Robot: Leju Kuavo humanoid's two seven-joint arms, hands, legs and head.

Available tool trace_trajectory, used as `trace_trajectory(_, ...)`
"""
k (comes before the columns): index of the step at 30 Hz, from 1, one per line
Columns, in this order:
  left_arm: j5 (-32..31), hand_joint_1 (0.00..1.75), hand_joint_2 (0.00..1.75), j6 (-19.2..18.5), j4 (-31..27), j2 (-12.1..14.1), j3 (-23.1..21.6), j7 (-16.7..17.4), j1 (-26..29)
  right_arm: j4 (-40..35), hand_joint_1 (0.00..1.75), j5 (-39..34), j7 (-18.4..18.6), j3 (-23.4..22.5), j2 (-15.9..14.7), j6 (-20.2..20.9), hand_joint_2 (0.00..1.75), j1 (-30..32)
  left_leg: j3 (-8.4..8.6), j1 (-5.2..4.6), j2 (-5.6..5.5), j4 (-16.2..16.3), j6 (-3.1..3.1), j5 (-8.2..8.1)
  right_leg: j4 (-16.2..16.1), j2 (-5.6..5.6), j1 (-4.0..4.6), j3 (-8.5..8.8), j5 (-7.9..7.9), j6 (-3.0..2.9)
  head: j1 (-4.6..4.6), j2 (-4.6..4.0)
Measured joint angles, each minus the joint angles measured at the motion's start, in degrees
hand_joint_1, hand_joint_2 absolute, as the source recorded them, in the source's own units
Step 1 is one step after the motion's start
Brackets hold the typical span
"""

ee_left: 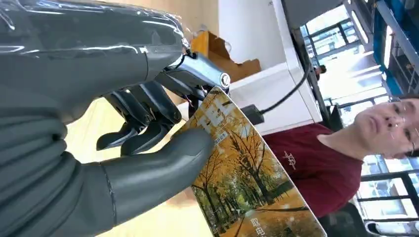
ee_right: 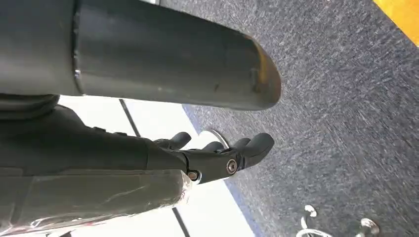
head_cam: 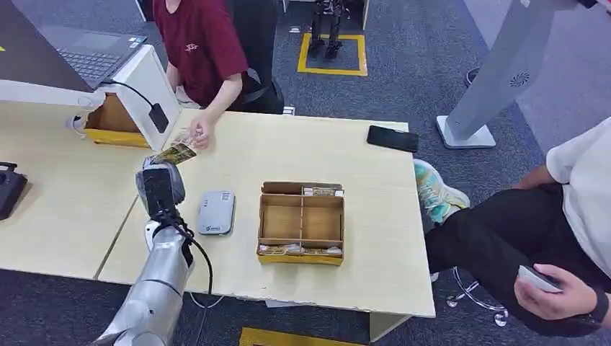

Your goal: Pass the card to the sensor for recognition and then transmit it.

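Centrally, cardboard tray point(head_cam: 301, 220) (cards in end compartments), left hand point(head_cam: 160, 189) holding card point(head_cam: 175, 153)

A light wooden table point(head_cam: 375, 238) bears a grey sensor point(head_cam: 216, 213) beside a compartmented cardboard tray point(head_cam: 301, 223). A black phone point(head_cam: 392, 138) lies near its far edge. An open cardboard box point(head_cam: 115, 122) sits on the adjoining table.

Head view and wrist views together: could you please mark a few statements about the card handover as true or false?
1. The left hand holds the card. True.
2. The card shows a blue seascape. False: it shows yellow autumn trees.
3. The reader lies on the table beside the box. True.
4. The right hand holds a second card. False: it holds nothing, over the carpet.
5. The phone lies inside the box. False: it lies near the table's far edge.
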Motion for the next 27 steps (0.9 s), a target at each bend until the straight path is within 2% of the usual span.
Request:
trace_trajectory(11, 0.0, 1.75, 1.75, 3.5, 2.0, 0.0, -0.9, 0.0, -0.8, 0.0, 0.0, 0.0, 0.2, 1.3, 0.0, 0.3, 0.0, -0.2, -0.02, 0.0, 0.0, 0.0, 0.0, 0.0, 0.0, 0.01, 0.0, -0.03, 0.0, 0.0, 0.0, 0.0)
trace_trajectory(18, -1.5, 1.75, 1.75, 7.7, 4.5, 0.2, -1.4, 0.0, -2.1, 0.0, 0.0, 0.0, 0.4, 1.5, 0.0, 0.5, 0.0, -0.3, -0.03, 0.0, 0.0, 0.0, 0.0, 0.0, 0.0, 0.0, 0.0, -0.03, 0.0, 0.0, -0.02, 0.0)
trace_trajectory(27, -1.5, 1.75, 1.75, 8.1, 6.2, 0.7, -1.7, 0.0, -2.4, 0.0, 0.0, 0.0, 0.6, 1.5, 0.0, 0.5, 0.0, -0.3, -0.03, 0.0, 0.01, 0.0, 0.0, 0.0, 0.0, 0.01, 0.0, -0.04, 0.0, 0.0, 0.0, 0.0)
